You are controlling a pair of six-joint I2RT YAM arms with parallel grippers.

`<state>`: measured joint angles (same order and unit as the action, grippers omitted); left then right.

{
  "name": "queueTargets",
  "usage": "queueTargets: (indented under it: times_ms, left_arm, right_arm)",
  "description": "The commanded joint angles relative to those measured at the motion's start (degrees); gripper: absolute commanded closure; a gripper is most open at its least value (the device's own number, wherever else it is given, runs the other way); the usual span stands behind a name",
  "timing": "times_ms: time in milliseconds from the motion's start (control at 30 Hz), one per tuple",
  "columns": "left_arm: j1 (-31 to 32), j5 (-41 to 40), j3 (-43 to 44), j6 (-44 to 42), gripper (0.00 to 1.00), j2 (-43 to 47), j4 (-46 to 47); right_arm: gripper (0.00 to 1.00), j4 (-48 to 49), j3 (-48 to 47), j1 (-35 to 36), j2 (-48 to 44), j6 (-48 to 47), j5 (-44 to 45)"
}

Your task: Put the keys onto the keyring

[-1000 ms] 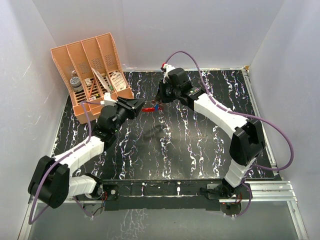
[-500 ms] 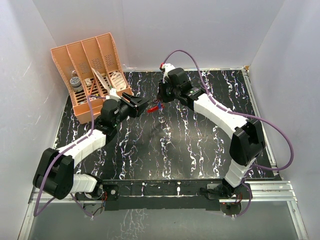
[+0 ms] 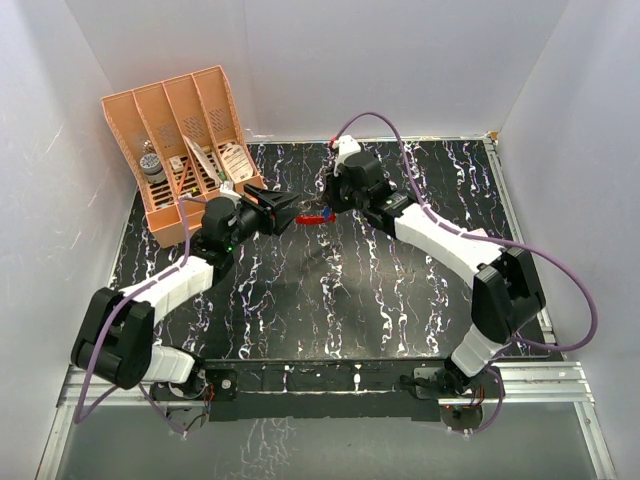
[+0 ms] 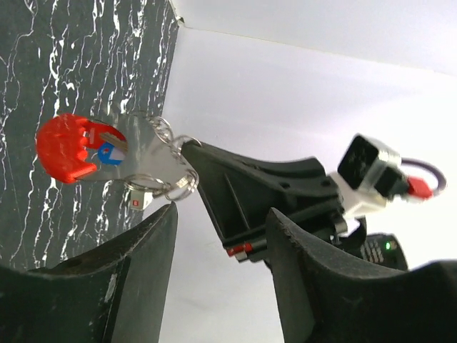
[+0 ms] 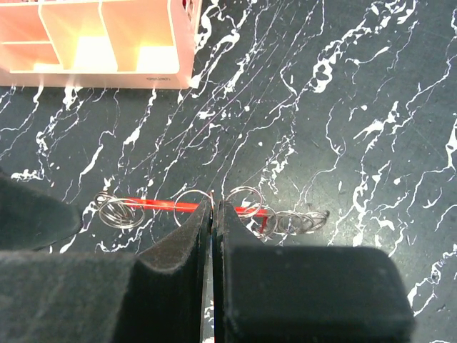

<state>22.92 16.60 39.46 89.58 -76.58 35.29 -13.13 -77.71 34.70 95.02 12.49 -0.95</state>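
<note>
The right jaws are pressed together and pinch the keyring (image 3: pixel 312 218), which is held off the black marbled worktop (image 3: pixel 380 290) just ahead of their tips. From the right wrist, the thin red loop (image 5: pixel 161 205) runs crosswise right at the tips of the shut jaws. It sticks out further on one side, and small wire rings (image 5: pixel 118 211) sit along it on both sides of the pinch. A short run of linked rings (image 5: pixel 300 221) trails off on the other side. The left jaws are spread with nothing between them. Their tips point at the keyring from the side opposite the right jaws, close to it but apart from it. From the left wrist, the two dark fingers (image 4: pixel 136 264) frame the view. Beyond their tips and off towards one finger hangs the bundle. Its flat whitish tag (image 4: pixel 146 153) lies nearest the right jaws, and the red loop is at the far end from them. A blue key head (image 4: pixel 107 151) is tucked against the loop, between it and the tag. I cannot tell whether the blue key is threaded on the loop or only lies against it, and a red-headed key cannot be told apart from the red loop. An orange slotted organiser (image 3: pixel 190 120) stands on the worktop behind the left jaws, well clear of the keyring.
</note>
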Motion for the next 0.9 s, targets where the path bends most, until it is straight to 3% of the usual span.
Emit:
queueTargets:
  times_ms: [0, 200, 333, 667, 767, 867]
  left_arm:
    - [-0.8, 3.4, -1.7, 9.8, 0.48, -4.2, 7.1]
    - [-1.0, 8.2, -0.9, 17.0, 0.46, -10.4, 15.9]
    - [-1.0, 9.0, 0.5, 15.3, 0.45, -10.4, 11.6]
    - [-1.0, 8.8, 2.0, 16.5, 0.45, -12.4, 14.0]
    - [-1.0, 9.0, 2.3, 17.0, 0.54, -13.6, 15.0]
    - [-1.0, 8.9, 2.2, 18.1, 0.73, -14.9, 17.0]
  right_arm:
    - [1.00, 12.5, 3.1, 0.1, -6.0, -1.9, 2.2]
    - [1.00, 15.3, 5.3, 1.1, -7.4, -4.4, 5.0]
    - [1.00, 16.1, 5.6, 1.6, -7.8, -5.1, 4.8]
    - [1.00, 17.7, 7.2, 2.6, -8.6, -6.0, 4.2]
    - [1.00, 17.8, 7.8, 2.8, -9.1, -6.1, 4.0]
    - [1.00, 18.1, 8.3, 3.1, -9.4, -6.1, 3.7]
